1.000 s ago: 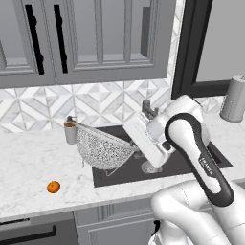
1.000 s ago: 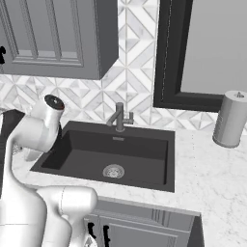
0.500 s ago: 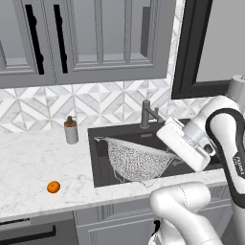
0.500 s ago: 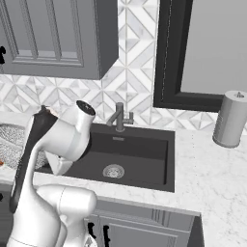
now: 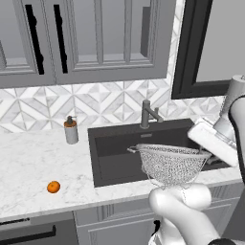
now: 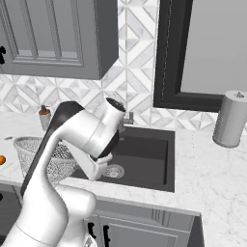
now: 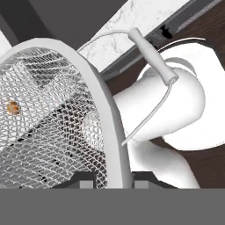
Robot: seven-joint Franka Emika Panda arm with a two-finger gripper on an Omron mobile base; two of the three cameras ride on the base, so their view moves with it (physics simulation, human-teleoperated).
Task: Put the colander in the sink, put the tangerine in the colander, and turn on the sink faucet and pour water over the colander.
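Note:
The colander [image 5: 172, 163], a silver mesh bowl, hangs tilted over the front part of the dark sink [image 5: 115, 154], clear of the basin floor. My gripper [image 5: 206, 152] is shut on its right rim. In the hand view the fingers [image 7: 83, 178] pinch the rim from both sides at the gripper [image 7: 112, 178], and the mesh [image 7: 44, 114] spreads to the left. The tangerine [image 5: 53, 186] lies on the counter left of the sink, and shows through the mesh as an orange spot [image 7: 13, 107]. The faucet [image 5: 148, 114] stands behind the basin.
A grey soap pump [image 5: 71, 130] stands on the marble counter left of the sink. A paper towel roll [image 6: 231, 118] stands at the right. The round drain [image 6: 114, 171] shows in the basin floor. Dark cabinets hang above.
The arm has swung right, carrying the colander from beside the soap pump at the sink's left edge to above the sink's front middle. The bowl now hangs less steeply tilted.

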